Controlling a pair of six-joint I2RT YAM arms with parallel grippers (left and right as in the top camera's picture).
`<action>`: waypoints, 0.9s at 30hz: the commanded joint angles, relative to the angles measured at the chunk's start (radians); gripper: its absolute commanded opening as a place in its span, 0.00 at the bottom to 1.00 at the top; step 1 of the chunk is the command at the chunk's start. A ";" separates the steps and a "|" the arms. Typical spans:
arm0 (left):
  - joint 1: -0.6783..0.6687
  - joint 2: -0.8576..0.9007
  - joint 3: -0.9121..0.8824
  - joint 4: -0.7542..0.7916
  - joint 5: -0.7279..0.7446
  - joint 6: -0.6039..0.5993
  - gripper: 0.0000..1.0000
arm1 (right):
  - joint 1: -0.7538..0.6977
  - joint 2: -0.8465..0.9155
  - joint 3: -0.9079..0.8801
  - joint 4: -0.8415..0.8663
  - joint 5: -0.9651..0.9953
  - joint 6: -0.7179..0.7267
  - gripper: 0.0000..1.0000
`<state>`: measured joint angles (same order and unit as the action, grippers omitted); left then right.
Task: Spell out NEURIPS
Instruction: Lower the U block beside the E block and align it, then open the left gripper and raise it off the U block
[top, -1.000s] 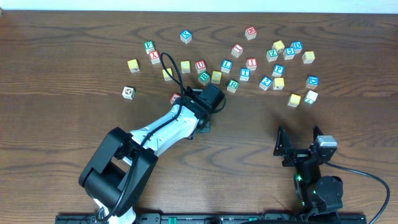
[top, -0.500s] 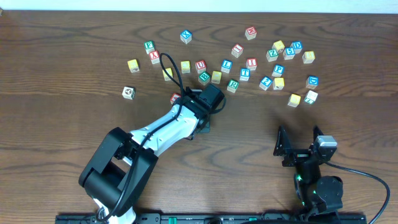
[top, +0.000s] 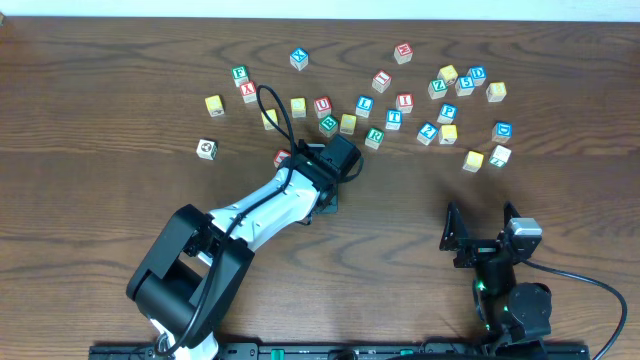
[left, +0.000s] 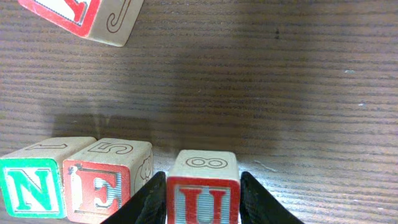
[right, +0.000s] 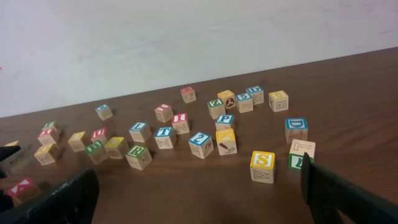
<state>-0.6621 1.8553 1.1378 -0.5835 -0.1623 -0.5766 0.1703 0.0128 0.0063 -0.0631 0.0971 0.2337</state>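
In the left wrist view a green N cube (left: 31, 186), a red E cube (left: 102, 186) and a red U cube (left: 202, 193) stand in a row on the table. My left gripper (left: 203, 202) is shut on the U cube, one finger tight against each side. The arm hides this row from overhead. Among the scattered cubes lie a green R (right: 138, 156), a red I (right: 180, 122), a blue P (top: 448, 113) and a yellow S (right: 262, 166). My right gripper (right: 199, 193) stands wide open and empty near the front edge, short of the S cube.
Many other letter cubes are strewn across the far half of the table (top: 560, 210). One red-faced cube (left: 81, 18) lies just beyond the row, to its left. A white-and-green cube (right: 301, 154) and a blue D cube (right: 296, 129) sit close to the S.
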 joint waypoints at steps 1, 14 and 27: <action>0.002 0.003 -0.008 -0.006 -0.002 -0.005 0.41 | -0.003 -0.002 -0.001 -0.004 -0.002 0.008 0.99; 0.003 0.003 -0.008 0.003 -0.003 -0.001 0.44 | -0.003 -0.002 -0.001 -0.004 -0.002 0.008 0.99; 0.003 -0.020 0.006 0.010 -0.003 0.043 0.43 | -0.003 -0.002 -0.001 -0.004 -0.002 0.008 0.99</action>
<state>-0.6621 1.8549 1.1378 -0.5747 -0.1623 -0.5659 0.1703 0.0128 0.0063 -0.0631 0.0971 0.2337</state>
